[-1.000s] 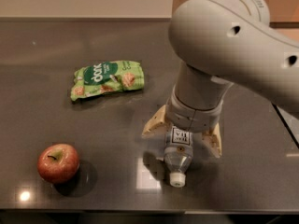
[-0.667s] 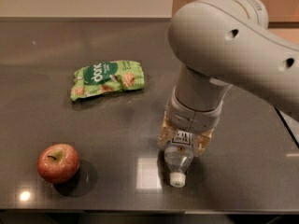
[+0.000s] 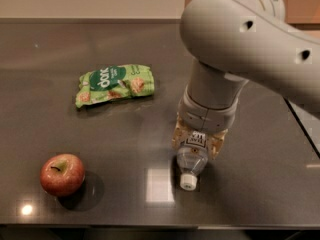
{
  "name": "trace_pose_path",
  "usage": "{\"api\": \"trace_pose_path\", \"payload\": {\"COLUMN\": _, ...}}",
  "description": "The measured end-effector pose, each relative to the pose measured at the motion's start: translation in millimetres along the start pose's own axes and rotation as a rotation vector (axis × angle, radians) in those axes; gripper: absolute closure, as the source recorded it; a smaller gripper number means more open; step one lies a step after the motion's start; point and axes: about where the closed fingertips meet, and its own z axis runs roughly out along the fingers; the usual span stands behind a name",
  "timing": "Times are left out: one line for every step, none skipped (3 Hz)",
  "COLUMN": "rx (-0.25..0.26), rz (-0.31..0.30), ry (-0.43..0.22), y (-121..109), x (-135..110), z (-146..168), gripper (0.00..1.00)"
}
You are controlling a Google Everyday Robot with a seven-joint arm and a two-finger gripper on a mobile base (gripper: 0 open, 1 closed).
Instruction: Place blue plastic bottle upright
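Note:
The blue plastic bottle [image 3: 191, 160] lies on its side on the dark table [image 3: 120, 139], its white cap [image 3: 188, 182] pointing toward the front edge. Its label end is under my gripper. My gripper [image 3: 197, 140] hangs from the big grey arm [image 3: 240, 44] right over the bottle. Its tan fingers [image 3: 178, 134] are closed in on both sides of the bottle's body. The bottle's rear half is hidden by the gripper.
A green snack bag [image 3: 115, 84] lies at the back left of the table. A red apple [image 3: 62, 174] sits at the front left. The table's front edge runs just below the bottle cap, and its right edge [image 3: 300, 124] is near the arm.
The fingers were spread wide on either side of the bottle a second ago. They have closed in onto the bottle's body. The bottle still lies flat but has shifted slightly toward the back.

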Motion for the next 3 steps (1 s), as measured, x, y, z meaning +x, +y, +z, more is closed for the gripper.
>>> {"api": "trace_pose_path", "payload": {"rx": 0.064, "rz": 0.171, "ry": -0.052, "y": -16, "x": 3, "z": -42, "gripper": 1.0}}
{"api": "trace_pose_path", "payload": {"rx": 0.144, "rz": 0.369, "ry": -0.109, "y": -25, "x": 6, "z": -83, "gripper": 1.0}}
{"api": "trace_pose_path", "payload": {"rx": 0.237, "rz": 0.585, "ry": -0.211, "y": -26, "x": 13, "z": -108, "gripper": 1.0}}
